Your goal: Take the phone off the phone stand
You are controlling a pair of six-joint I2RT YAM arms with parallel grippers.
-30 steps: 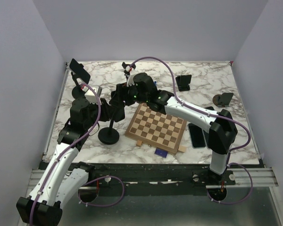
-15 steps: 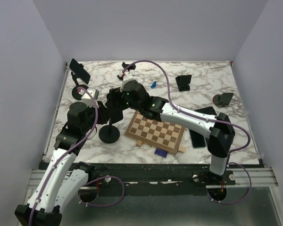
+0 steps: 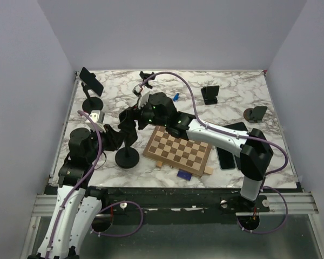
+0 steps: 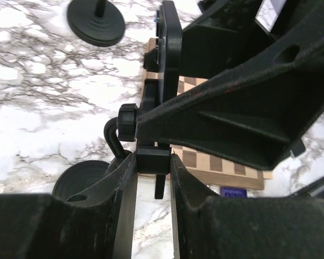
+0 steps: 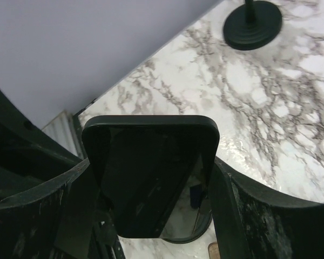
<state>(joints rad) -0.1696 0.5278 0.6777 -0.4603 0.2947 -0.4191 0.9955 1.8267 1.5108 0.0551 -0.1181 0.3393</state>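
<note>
The black phone (image 5: 130,178) stands upright between my right fingers (image 5: 227,205), its dark screen facing the wrist camera. My right gripper (image 5: 152,168) is shut on its two long edges. In the top view the right gripper (image 3: 131,118) hangs over the phone stand (image 3: 128,158), a thin pole on a round black base. My left gripper (image 4: 153,157) is shut on the black lower part of the stand's phone holder. In the top view the left gripper (image 3: 117,138) reaches the holder from the left.
A second stand (image 3: 92,104) carrying a phone (image 3: 91,81) is at the back left. A chessboard (image 3: 179,145) lies right of the held stand, with a small blue tag (image 3: 183,174) at its near edge. Two phones (image 3: 225,155) and more stands (image 3: 209,93) occupy the right side.
The left arm has drawn back toward the near left while keeping its grip on the stand. The right gripper has shifted left with the phone. The stand's base has slid slightly nearer.
</note>
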